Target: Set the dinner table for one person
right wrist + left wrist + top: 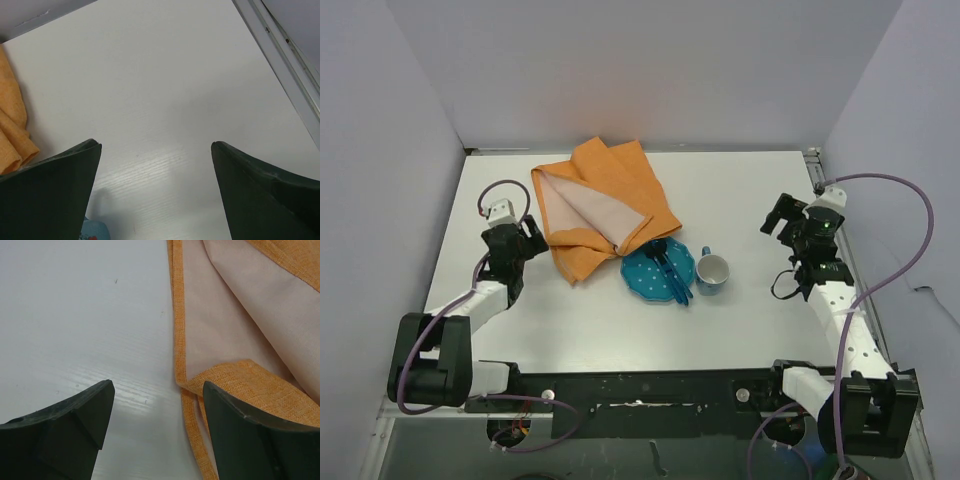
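Note:
The white dinner table (740,190) carries a folded orange cloth (600,205) with a pale lining, a blue dotted plate (655,272) with blue cutlery (670,268) on it, and a blue mug (712,272) right of the plate. My left gripper (532,232) is open, low at the cloth's left edge; the cloth's hem (240,375) lies by my right finger (260,435). My right gripper (778,222) is open and empty over bare table (160,100), right of the mug; the cloth's corner (12,135) shows at far left.
Grey walls enclose the table on three sides. A metal rail (285,55) runs along the table's right edge. The arm bases and a black frame (650,385) sit at the near edge, with purple cables looping beside both arms.

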Controlling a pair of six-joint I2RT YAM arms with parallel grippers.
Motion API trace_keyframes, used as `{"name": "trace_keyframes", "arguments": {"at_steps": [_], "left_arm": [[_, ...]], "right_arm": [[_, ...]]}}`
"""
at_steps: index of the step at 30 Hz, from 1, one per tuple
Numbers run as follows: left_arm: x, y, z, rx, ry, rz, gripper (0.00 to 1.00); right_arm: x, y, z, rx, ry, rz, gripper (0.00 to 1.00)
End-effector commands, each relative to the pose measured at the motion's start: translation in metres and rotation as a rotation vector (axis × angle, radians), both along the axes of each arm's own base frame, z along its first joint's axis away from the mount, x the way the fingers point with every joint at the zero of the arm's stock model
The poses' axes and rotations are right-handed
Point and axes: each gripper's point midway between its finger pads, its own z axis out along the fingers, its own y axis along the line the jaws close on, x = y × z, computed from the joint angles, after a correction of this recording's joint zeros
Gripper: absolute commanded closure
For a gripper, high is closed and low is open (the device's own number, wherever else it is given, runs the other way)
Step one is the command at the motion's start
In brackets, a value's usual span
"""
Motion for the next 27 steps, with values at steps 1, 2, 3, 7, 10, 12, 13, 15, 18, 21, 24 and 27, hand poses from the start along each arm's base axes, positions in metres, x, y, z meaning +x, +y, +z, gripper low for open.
{"name": "trace_keyframes", "arguments": {"at_steps": [1,2,3,7,10,12,13,15,18,21,24,27], "left_arm": [[0.012,-0.001,0.033,-0.028,-0.058,0.019,0.27],[0.011,0.000,0.034,-0.027,-0.056,0.024,0.27],[0.010,0.001,0.035,-0.028,-0.060,0.030,0.27],[0.003,0.000,0.043,-0.071,-0.136,0.037,0.27],[0.001,-0.003,0.050,-0.098,-0.175,0.027,0.27],[0.002,-0.006,0.054,-0.118,-0.189,0.014,0.27],[0.003,-0.007,0.055,-0.131,-0.191,0.008,0.27],[0.004,-0.012,0.062,-0.160,-0.215,-0.015,0.27],[0.001,-0.016,0.067,-0.194,-0.253,-0.031,0.27],[-0.006,-0.017,0.072,-0.255,-0.316,-0.035,0.27],[-0.013,-0.017,0.076,-0.321,-0.360,-0.050,0.27],[-0.013,-0.017,0.074,-0.332,-0.339,-0.049,0.27]], "right_arm": [[0.000,0.003,0.033,0.000,-0.121,0.003,0.02],[-0.002,0.003,0.037,-0.003,-0.138,0.006,0.02],[-0.004,0.004,0.041,-0.010,-0.154,0.008,0.02],[-0.017,0.000,0.056,-0.026,-0.243,-0.014,0.02],[-0.025,-0.005,0.068,-0.042,-0.280,-0.042,0.02],[-0.028,-0.008,0.073,-0.045,-0.285,-0.062,0.02],[-0.029,-0.008,0.074,-0.042,-0.285,-0.059,0.02],[-0.028,-0.003,0.073,-0.026,-0.275,-0.040,0.02],[-0.024,0.005,0.072,-0.019,-0.245,0.013,0.03],[-0.022,0.009,0.069,-0.006,-0.235,0.036,0.02],[-0.024,0.011,0.068,0.014,-0.254,0.032,0.02],[-0.025,0.010,0.066,0.028,-0.264,0.017,0.02]]}}
